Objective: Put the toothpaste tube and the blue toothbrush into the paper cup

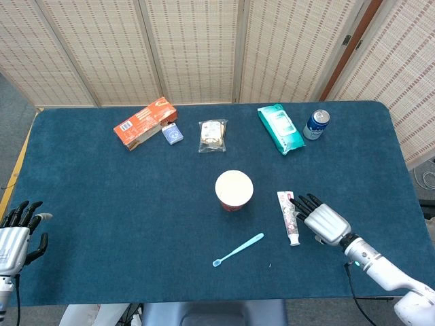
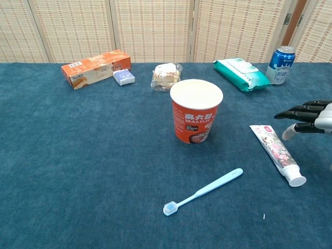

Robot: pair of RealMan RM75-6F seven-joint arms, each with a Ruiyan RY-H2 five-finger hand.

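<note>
At the near edge of the dark blue carpeted surface (image 1: 102, 204), the light blue plastic toothbrush (image 1: 238, 249) is seen lying flat, bristle head pointed toward seven o'clock, handle toward one o'clock. Just past it, at about one o'clock from the brush, the white printed toothpaste tube (image 1: 288, 216) is laid flat with its white cap at the near end. The right hand (image 1: 323, 220) is found just beside the tube at its three o'clock, fingers spread and held apart, fingertips reaching over the tube's upper half; whether contact is made cannot be told. Nothing is gripped by it. Far off at nine o'clock, at the surface's edge, the left hand (image 1: 17, 231) is held with fingers spread, nothing in it.

At eleven o'clock from the tube, the red paper cup with white rim (image 2: 196, 110) is stood upright, apart from both tube and brush.

Along the far side are ranged an orange cardboard box (image 1: 144, 123), a small blue packet (image 1: 172, 134), a clear wrapped snack (image 1: 213, 135), a green wipes pack (image 1: 280, 128) and a blue drinks can (image 1: 316, 124).
</note>
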